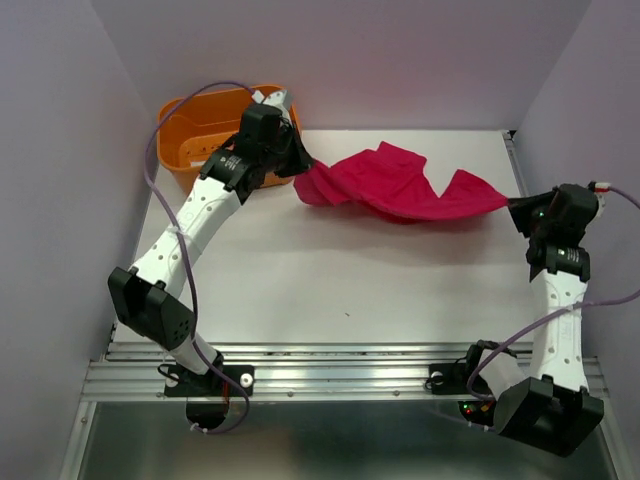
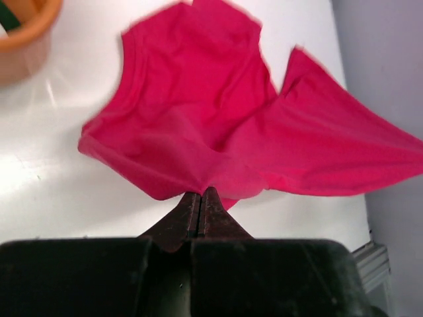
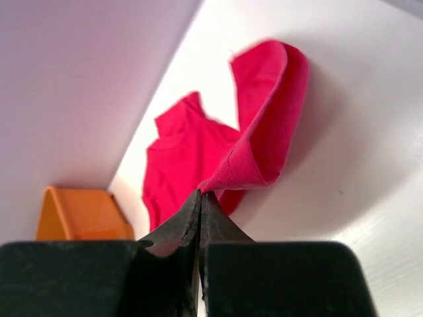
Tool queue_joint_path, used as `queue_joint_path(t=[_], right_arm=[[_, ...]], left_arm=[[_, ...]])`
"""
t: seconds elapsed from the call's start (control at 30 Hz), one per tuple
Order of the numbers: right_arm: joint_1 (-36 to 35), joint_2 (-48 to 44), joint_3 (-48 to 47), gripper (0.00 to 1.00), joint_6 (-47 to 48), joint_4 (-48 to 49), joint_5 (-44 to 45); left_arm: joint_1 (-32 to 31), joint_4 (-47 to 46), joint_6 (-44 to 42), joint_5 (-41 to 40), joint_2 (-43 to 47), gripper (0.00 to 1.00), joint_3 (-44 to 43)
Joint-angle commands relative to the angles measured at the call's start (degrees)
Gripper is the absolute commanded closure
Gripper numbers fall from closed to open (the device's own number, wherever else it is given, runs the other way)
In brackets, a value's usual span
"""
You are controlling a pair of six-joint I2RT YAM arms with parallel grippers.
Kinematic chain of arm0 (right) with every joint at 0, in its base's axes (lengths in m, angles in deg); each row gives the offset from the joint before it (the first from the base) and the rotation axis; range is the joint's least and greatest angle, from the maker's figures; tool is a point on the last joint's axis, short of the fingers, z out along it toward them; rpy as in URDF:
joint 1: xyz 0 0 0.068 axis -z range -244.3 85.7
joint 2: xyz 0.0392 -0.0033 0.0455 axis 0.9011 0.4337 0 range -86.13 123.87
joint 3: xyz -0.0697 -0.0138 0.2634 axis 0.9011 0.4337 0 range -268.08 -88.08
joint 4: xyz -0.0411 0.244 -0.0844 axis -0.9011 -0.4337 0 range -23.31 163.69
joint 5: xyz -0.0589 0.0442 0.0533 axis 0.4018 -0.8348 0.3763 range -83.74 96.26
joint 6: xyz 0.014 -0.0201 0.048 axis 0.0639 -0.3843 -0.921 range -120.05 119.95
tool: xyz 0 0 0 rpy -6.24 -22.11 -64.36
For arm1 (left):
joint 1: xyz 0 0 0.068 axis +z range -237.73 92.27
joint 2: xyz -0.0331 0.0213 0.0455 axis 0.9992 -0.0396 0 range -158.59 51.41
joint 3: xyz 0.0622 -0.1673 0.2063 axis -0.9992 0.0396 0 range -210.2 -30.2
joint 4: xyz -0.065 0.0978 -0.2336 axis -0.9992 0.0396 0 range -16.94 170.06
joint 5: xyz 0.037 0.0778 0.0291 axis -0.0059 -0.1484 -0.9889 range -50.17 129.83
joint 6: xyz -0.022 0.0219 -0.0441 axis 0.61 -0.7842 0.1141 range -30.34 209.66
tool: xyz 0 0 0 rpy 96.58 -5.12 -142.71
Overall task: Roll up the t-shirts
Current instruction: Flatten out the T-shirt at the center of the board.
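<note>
The crimson-pink t-shirt (image 1: 400, 185) spreads across the upper middle of the overhead view. It is bunched and wrinkled on the white table (image 1: 330, 290) and drawn out between the two arms. Its left end narrows to a point at the left gripper (image 1: 300, 165), which sits in the upper left-centre of that view, just right of the orange plastic basket (image 1: 185, 140). In the left wrist view this gripper's two dark fingers (image 2: 192, 208) meet at lower centre with no gap, and a tuck of the fabric is pinched at their tips. The rest of the shirt fans out above them, over the upper half of the frame. The shirt's right end tapers to the right gripper (image 1: 515, 212), near the right edge of the overhead view. In the right wrist view its jaws are likewise pressed together on a stitched hem at mid-frame. From there a loose fold curls up and to the right, clear of the tabletop and casting a shadow. The basket stands in the upper left corner of the overhead view, partly covered by the left arm's wrist.
</note>
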State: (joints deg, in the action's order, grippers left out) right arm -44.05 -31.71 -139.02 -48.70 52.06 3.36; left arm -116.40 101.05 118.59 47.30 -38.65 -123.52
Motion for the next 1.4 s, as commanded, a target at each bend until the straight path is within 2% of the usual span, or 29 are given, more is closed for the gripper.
queue_joint_path(t=[0.0,0.2,0.4,0.63,0.8,1.1,1.2,1.37], right_arm=[[0.3,-1.6,-10.2,0.99,4.1,-6.1,-1.3],[0.3,-2.4,-23.0,0.99,6.6,-11.1,-1.6],[0.3,-2.5,-36.3,0.99,7.9,-15.3,-2.4],[0.3,-3.0,-51.0,0.99,9.4,-19.5,-1.5],[0.3,-3.6,-61.4,0.99,11.1,-23.3,0.6],[-0.7,-6.7,-66.0,0.99,12.5,-26.4,2.6],[-0.7,-7.6,-65.6,0.99,13.5,-28.1,5.1],[-2.0,-9.3,-60.8,0.99,15.1,-32.3,8.2]], left_arm=[[2.1,0.0,-2.7,-3.6,2.3,1.00,-11.4],[3.5,-0.7,-4.4,-6.8,5.0,1.00,-19.3],[3.9,-3.3,-6.2,-10.0,10.5,1.00,-22.2],[4.1,-1.8,-8.3,-12.6,15.3,1.00,-31.6],[4.1,-2.3,-9.3,-13.9,20.6,1.00,-34.7],[4.1,-1.4,-11.4,-14.1,25.8,1.00,-37.0],[4.1,-1.1,-12.0,-13.8,25.6,1.00,-36.8],[4.1,-1.5,-12.6,-13.0,21.6,1.00,-31.2]])
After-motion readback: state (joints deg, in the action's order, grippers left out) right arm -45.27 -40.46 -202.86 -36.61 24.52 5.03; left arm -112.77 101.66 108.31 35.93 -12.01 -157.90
